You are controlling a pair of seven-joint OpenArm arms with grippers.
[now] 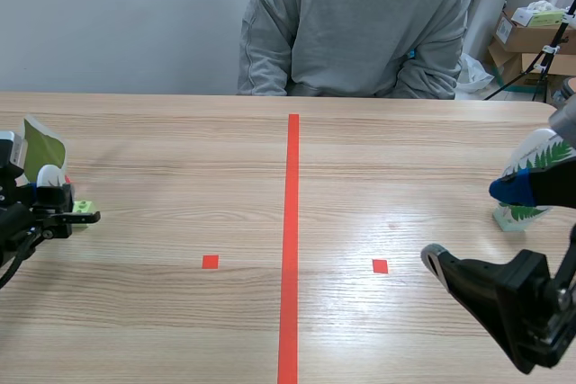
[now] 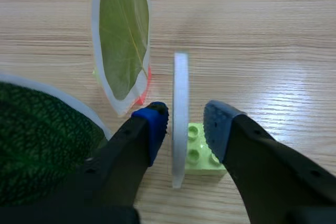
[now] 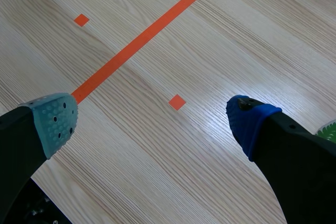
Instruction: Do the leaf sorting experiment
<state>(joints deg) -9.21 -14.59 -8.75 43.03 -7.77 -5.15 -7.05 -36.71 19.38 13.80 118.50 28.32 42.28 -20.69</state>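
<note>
Right hand (image 3: 152,121) hangs open above the tabletop (image 3: 157,177), a fern-leaf card (image 1: 537,164) just beside it. Left hand (image 2: 186,125) is open, its fingers (image 2: 155,127) straddling an edge-on laminated card (image 2: 180,85) upright in a green brick (image 2: 202,160), near a pale-green laminated leaf (image 2: 123,40).

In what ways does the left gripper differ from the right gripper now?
The left gripper has a thin white card standing edge-on between its fingers, set in a lime brick; the right gripper has only bare table between its fingers. The left gripper's fingers stand close together; the right gripper's are spread wide. Both are open.
</note>
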